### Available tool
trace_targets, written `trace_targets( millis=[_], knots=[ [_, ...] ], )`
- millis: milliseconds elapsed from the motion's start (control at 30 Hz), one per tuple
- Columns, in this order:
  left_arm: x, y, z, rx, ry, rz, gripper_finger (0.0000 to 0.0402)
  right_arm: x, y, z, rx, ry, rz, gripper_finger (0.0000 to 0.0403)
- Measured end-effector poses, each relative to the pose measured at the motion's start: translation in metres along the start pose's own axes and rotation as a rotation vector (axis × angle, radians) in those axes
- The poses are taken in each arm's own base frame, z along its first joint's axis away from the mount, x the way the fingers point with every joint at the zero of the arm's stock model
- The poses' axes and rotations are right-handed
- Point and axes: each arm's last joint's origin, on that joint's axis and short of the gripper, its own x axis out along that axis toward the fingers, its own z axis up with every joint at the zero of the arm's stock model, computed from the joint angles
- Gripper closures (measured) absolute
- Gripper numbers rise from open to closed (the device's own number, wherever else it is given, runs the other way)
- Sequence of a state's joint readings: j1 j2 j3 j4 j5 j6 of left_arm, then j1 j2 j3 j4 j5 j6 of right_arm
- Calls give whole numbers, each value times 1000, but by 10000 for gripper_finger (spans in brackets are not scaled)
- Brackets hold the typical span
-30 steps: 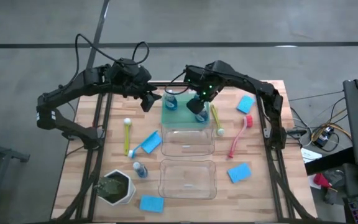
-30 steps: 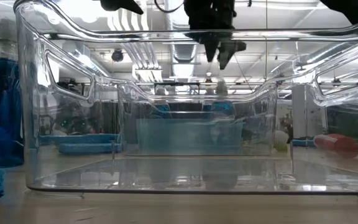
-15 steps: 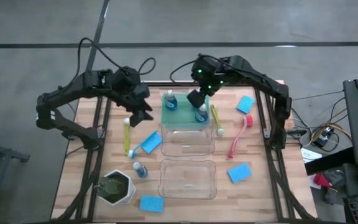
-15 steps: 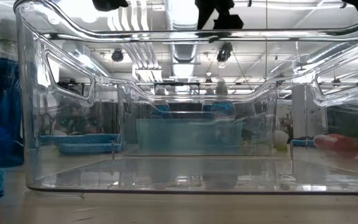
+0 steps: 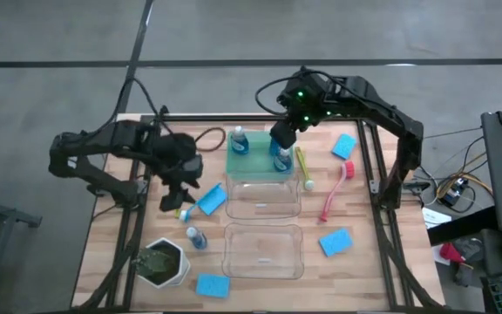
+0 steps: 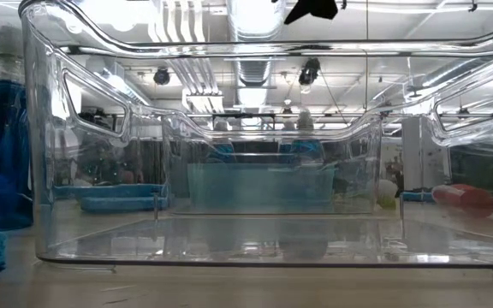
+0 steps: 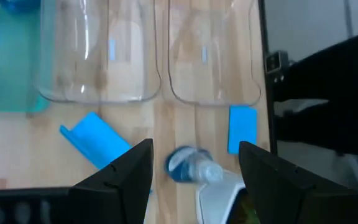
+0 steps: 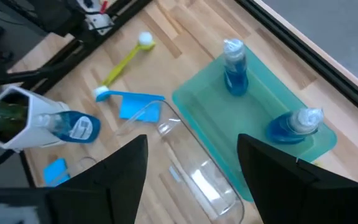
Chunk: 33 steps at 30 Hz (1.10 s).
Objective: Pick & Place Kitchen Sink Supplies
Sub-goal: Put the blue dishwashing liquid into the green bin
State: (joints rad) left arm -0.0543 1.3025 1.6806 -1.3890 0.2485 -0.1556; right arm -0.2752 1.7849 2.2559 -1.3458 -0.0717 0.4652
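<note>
1. Bottles: three stand upright on the green tray, one at its far left and two toward its right side; a fourth stands on the desk beside the pot.
2. Left tool hangs over the desk near the brush and a sponge; its fingers are spread wide and hold nothing; its wrist view shows the loose bottle between them, farther off.
3. Right tool sits above the tray's right side; its fingers are also wide apart and empty, with the three tray bottles below it.
4. Judged step: the left arm looks bound for the loose bottle; the right looks done with its bottle.
5. To do it well: centre the bottle between the fingers before descending; close on the body rather than the narrow cap; keep clear of the pot just beside it.
6. Risk: the bottle is light and tall, so a finger brushing it off-centre could tip it over; approach straight down.
7. Other sponges lie at the near edge, right of the near bin, and at the far right; a red brush lies right of the bins.
</note>
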Motion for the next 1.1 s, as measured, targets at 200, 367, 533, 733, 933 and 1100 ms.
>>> trace_targets(
  millis=[200,367,533,733,933,1100],
  knots=[
    [5,-19,-5,-24,34,-35,174,-12,10,-6,9,-17,52,167],
    [20,-27,-12,-44,99,-43,174,-18,23,-9,-20,-61,104,163],
    [44,-37,-25,49,164,21,174,-20,29,-11,-36,-72,121,162],
    [78,-46,-40,135,203,41,174,-20,33,-12,-40,-83,129,170],
    [98,-54,-50,179,206,26,174,-20,34,-11,-43,-90,136,166],
    [113,-53,-59,204,223,39,174,-20,34,-11,-39,-90,136,161]
  ],
)
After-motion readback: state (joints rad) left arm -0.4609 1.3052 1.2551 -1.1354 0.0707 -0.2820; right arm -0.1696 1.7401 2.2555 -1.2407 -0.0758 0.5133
